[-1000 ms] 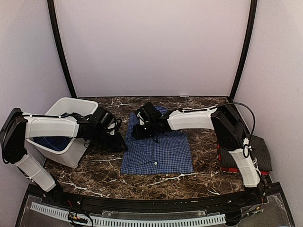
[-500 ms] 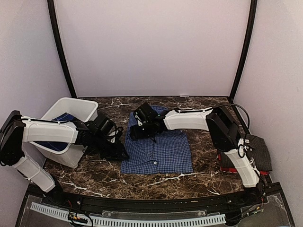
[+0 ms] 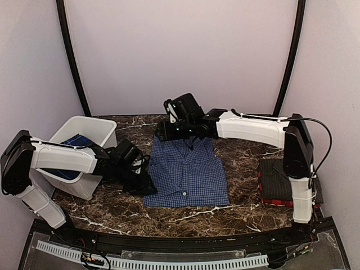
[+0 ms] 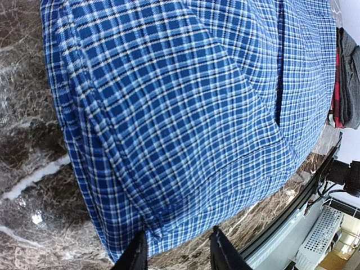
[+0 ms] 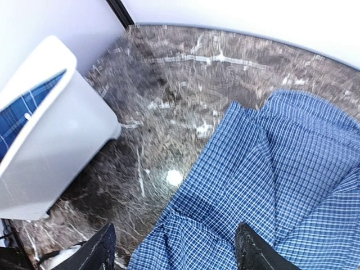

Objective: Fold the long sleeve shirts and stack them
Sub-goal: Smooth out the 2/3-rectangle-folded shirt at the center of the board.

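Note:
A folded blue-and-white check shirt [image 3: 188,174] lies flat in the middle of the marble table. My left gripper [image 3: 143,183] is low at the shirt's near left edge. In the left wrist view its fingertips [image 4: 138,256] stand apart over the hem of the shirt [image 4: 185,112], gripping nothing. My right gripper [image 3: 166,130] hangs raised above the shirt's far left corner. It is wide open and empty [image 5: 177,253] over the checked cloth [image 5: 270,169]. At the right, a black pinstripe shirt [image 3: 278,174] lies folded on a red-and-black plaid one [image 3: 270,197].
A white plastic bin [image 3: 93,125] stands tilted at the left, with blue checked cloth [image 3: 70,140] inside; it shows in the right wrist view too, as the bin [image 5: 50,140]. The table's near edge and a black rail [image 3: 185,239] run below the shirt.
My right gripper has let go of the shirt's far left part, opened wider and risen toward the back. My left gripper has slid nearer along the shirt's left edge.

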Controlling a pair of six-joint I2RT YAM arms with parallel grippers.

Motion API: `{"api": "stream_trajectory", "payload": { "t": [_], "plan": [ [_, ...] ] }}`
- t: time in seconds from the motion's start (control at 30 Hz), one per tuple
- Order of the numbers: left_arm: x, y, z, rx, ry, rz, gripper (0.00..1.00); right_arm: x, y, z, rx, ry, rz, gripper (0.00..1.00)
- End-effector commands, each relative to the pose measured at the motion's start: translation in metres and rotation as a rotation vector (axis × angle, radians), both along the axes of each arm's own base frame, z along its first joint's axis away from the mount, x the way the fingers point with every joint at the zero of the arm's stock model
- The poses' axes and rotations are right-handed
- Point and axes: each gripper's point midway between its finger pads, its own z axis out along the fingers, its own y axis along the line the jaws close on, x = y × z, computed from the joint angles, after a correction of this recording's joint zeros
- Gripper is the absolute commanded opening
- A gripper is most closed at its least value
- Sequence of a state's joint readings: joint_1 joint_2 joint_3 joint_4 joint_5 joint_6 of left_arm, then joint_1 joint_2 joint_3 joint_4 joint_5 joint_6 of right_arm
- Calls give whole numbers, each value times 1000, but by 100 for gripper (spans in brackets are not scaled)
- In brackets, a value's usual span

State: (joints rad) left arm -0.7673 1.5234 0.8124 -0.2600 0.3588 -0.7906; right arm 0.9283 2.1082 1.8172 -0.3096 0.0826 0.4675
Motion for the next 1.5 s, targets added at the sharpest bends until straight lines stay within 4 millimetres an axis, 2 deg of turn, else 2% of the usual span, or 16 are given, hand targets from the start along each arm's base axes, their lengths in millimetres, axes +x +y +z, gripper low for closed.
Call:
{"api": "stream_trajectory", "payload": {
  "t": [0.0, 0.13, 0.3, 0.4, 0.73, 0.87, 0.97, 1.03, 1.3, 1.33, 1.47],
  "plan": [
    [-3, 3, -12, 36, 17, 18, 37, 3, -14, 43, 55, -92, -38, 69],
    [-3, -2, -15, 31, 19, 13, 39, 2, -30, 59, 67, -117, -64, 69],
    [-2, -5, -22, 40, 28, 16, 39, 2, -50, 72, 91, -133, -90, 69],
    [1, -8, -19, 35, 18, 20, 37, 1, -61, 75, 98, -139, -103, 69],
    [23, -22, 10, -33, -77, 61, 7, 1, -83, 72, 96, -134, -130, 68],
    [35, -32, 26, -79, -121, 80, 0, -1, -90, 69, 83, -132, -138, 68],
    [50, -40, 38, -99, -172, 93, 0, -1, -96, 67, 77, -134, -146, 68],
    [66, -50, 52, -118, -218, 98, 0, -2, -102, 65, 67, -133, -154, 68],
    [121, -63, 53, -147, -253, 164, 1, -13, -129, 56, 24, -130, -186, 69],
    [124, -66, 53, -159, -250, 156, 2, -16, -133, 50, 11, -122, -191, 69],
    [137, -81, 50, -179, -263, 112, 19, -25, -147, 43, -7, -110, -205, 69]
  ]
}}
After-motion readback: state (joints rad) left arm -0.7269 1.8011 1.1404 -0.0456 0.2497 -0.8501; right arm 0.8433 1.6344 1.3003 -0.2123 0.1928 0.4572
